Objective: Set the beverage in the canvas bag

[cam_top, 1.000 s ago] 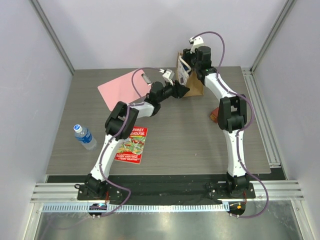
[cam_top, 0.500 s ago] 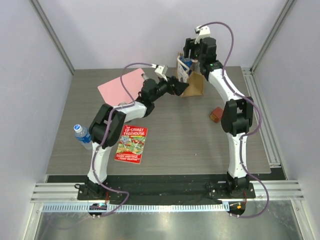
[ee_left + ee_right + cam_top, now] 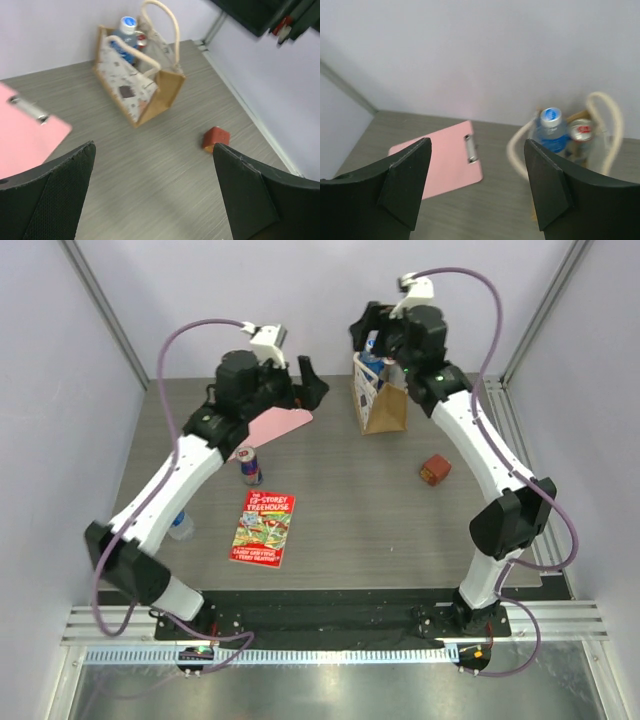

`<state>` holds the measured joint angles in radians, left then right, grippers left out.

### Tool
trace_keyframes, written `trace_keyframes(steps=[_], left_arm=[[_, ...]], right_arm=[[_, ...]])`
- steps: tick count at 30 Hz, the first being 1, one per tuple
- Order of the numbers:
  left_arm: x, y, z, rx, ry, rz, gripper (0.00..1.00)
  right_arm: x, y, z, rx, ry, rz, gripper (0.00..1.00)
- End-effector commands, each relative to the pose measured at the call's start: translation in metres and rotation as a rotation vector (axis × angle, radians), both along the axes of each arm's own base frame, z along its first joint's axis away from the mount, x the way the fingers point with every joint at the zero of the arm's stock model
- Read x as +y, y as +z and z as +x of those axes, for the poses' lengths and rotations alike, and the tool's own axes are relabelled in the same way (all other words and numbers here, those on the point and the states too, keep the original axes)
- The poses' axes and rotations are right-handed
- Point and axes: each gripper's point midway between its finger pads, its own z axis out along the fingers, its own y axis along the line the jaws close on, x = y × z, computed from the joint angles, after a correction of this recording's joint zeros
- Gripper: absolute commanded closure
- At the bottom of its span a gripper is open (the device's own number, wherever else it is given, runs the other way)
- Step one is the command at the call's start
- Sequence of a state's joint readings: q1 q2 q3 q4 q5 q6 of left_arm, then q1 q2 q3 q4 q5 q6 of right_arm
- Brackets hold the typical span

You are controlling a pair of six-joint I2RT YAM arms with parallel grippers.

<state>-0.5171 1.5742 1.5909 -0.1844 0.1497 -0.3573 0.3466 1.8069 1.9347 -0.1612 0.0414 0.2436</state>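
Observation:
The canvas bag (image 3: pixel 386 408) stands upright at the back of the table, tan with a white dotted side (image 3: pixel 131 85) and cream loop handles (image 3: pixel 519 146). Inside it are a blue-capped water bottle (image 3: pixel 552 128) and a can (image 3: pixel 581 131). Another can (image 3: pixel 249 466) stands on the table left of centre. A second water bottle (image 3: pixel 180 528) shows partly behind the left arm. My left gripper (image 3: pixel 154 150) hangs open and empty in the air left of the bag (image 3: pixel 312 380). My right gripper (image 3: pixel 477 145) is open and empty, raised above the bag's mouth (image 3: pixel 372 332).
A pink clipboard (image 3: pixel 281 425) lies left of the bag. A red block (image 3: pixel 434 469) sits to the bag's right front. A red book (image 3: pixel 265 528) lies near the front left. Walls and metal rails enclose the table.
The left arm pulled back from the bag, rose, and its jaws opened wide. The right gripper lifted above the bag and opened. The can on the table came into view.

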Motion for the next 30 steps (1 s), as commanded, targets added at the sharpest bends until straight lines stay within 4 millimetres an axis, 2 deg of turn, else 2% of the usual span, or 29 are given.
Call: trace_keyframes(steps=[1,2,3,4,5,6,7,8,9,10,11,12,14,15,16,20,23,30], left_arm=[[0.072,-0.020,-0.057,0.132,0.127,0.166,0.00],[0.084,-0.018,-0.065,0.130,0.144,0.182,0.00],[0.103,-0.005,-0.076,0.101,0.204,0.195,0.00],[0.115,-0.008,-0.089,0.107,0.223,0.226,0.01],[0.124,-0.006,-0.096,0.073,0.231,0.256,0.00],[0.131,-0.026,-0.104,0.084,0.229,0.288,0.00],[0.139,0.000,-0.122,-0.019,0.231,0.230,0.00],[0.142,0.000,-0.129,-0.053,0.228,0.212,0.00],[0.145,-0.021,-0.137,-0.051,0.221,0.213,0.00],[0.151,0.005,-0.152,-0.169,0.225,0.134,0.00],[0.155,0.007,-0.159,-0.208,0.233,0.115,0.00],[0.159,-0.010,-0.161,-0.209,0.243,0.121,0.00],[0.174,0.004,-0.174,-0.292,0.294,0.075,0.00],[0.178,-0.004,-0.175,-0.289,0.314,0.076,0.00],[0.185,0.002,-0.176,-0.318,0.353,0.058,0.00],[0.200,0.007,-0.180,-0.337,0.427,0.029,0.00],[0.201,0.009,-0.182,-0.347,0.429,0.011,0.00],[0.204,0.012,-0.185,-0.362,0.437,-0.001,0.00]], right_arm=[[0.081,-0.043,-0.046,0.111,0.134,-0.065,0.20],[0.106,-0.049,-0.061,0.128,0.184,-0.071,0.19],[0.116,-0.054,-0.067,0.147,0.201,-0.072,0.20],[0.129,-0.062,-0.074,0.164,0.220,-0.076,0.20],[0.151,-0.071,-0.085,0.179,0.260,-0.084,0.20],[0.164,-0.079,-0.090,0.194,0.283,-0.089,0.19],[0.175,-0.082,-0.095,0.195,0.302,-0.093,0.20],[0.189,-0.100,-0.096,0.225,0.322,-0.112,0.20],[0.207,-0.108,-0.109,0.238,0.359,-0.133,0.20],[0.217,-0.106,-0.113,0.231,0.372,-0.141,0.19],[0.225,-0.112,-0.115,0.236,0.372,-0.159,0.19],[0.239,-0.129,-0.122,0.259,0.390,-0.189,0.19],[0.252,-0.131,-0.124,0.255,0.406,-0.196,0.17],[0.262,-0.150,-0.126,0.284,0.432,-0.219,0.17],[0.272,-0.146,-0.130,0.274,0.452,-0.217,0.16],[0.292,-0.173,-0.135,0.294,0.461,-0.299,0.14],[0.302,-0.188,-0.140,0.309,0.483,-0.336,0.14],[0.307,-0.214,-0.132,0.310,0.460,-0.397,0.17]])
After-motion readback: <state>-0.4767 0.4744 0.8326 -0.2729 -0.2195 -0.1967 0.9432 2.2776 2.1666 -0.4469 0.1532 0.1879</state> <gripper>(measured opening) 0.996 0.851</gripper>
